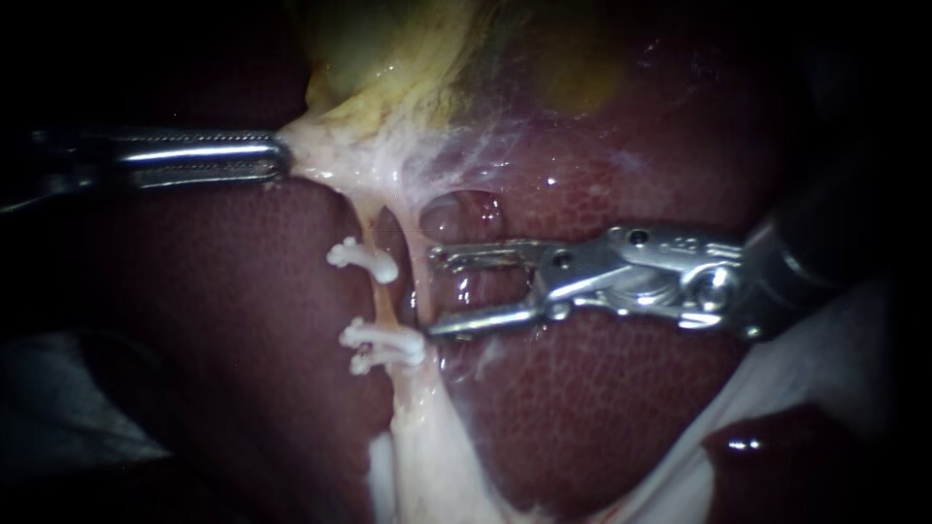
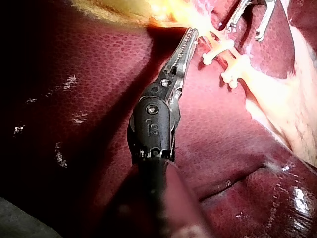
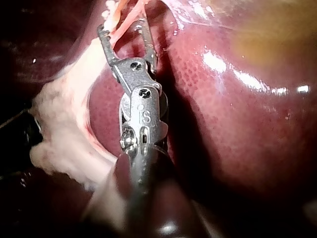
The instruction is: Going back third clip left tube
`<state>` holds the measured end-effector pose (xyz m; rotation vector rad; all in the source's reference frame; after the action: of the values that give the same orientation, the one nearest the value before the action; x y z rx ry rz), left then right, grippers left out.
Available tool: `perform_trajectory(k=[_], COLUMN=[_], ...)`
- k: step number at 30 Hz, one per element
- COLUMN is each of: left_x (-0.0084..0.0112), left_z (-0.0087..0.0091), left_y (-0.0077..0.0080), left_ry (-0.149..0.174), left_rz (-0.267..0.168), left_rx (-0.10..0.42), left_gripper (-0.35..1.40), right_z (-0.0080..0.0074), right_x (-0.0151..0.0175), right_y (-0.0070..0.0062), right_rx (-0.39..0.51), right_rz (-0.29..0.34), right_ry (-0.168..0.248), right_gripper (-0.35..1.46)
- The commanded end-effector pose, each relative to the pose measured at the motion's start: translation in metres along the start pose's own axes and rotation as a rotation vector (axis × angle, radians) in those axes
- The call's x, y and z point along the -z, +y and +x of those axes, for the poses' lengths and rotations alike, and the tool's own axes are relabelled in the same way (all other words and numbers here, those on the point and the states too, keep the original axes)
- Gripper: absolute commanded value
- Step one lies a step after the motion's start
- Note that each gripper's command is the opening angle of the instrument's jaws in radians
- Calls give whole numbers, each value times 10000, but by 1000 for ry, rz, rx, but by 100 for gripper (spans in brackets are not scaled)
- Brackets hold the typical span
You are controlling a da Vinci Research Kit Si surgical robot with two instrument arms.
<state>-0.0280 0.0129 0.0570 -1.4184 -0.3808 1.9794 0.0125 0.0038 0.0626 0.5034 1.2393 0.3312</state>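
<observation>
Pinching pale tissue (image 1: 325, 160) with the hand of the left instrument (image 1: 275, 160); holding the hand of the right instrument (image 1: 434, 293) spread, empty, just beside the left tube (image 1: 381, 296) with its three clips (image 1: 364, 260).

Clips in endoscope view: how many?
3. One upper clip, two lower clips, all across the left tube, just left of the right instrument. No fourth shows; tissue may hide more.

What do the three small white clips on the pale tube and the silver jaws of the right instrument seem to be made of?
The three small white clips look like plastic, probably: opaque, matt white, with rounded moulded ends. The right instrument has open jaws of polished metal, likely steel: silver-grey, with bright glints and pins.
</observation>
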Motion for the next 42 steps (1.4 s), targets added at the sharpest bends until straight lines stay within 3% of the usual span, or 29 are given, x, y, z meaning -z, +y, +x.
perform_trajectory(k=[1,10,19,26,42], left_x=[0,0,-1,-5,-58], left_z=[0,0,0,-2,-34], left_y=[0,0,0,-2,-13], left_ry=[0,0,0,1,6], left_rz=[2,3,2,4,14], left_rx=[0,0,0,-1,-12], left_gripper=[-35,-35,-35,-35,-35], right_z=[3,15,6,4,2], right_x=[11,75,102,112,117], right_y=[-4,-22,-29,-30,-30], right_rx=[29,187,198,187,187], right_rz=[-6,-7,6,-18,-16], right_ry=[-14,-75,-78,-86,-87], right_gripper=[50,50,50,50,50])
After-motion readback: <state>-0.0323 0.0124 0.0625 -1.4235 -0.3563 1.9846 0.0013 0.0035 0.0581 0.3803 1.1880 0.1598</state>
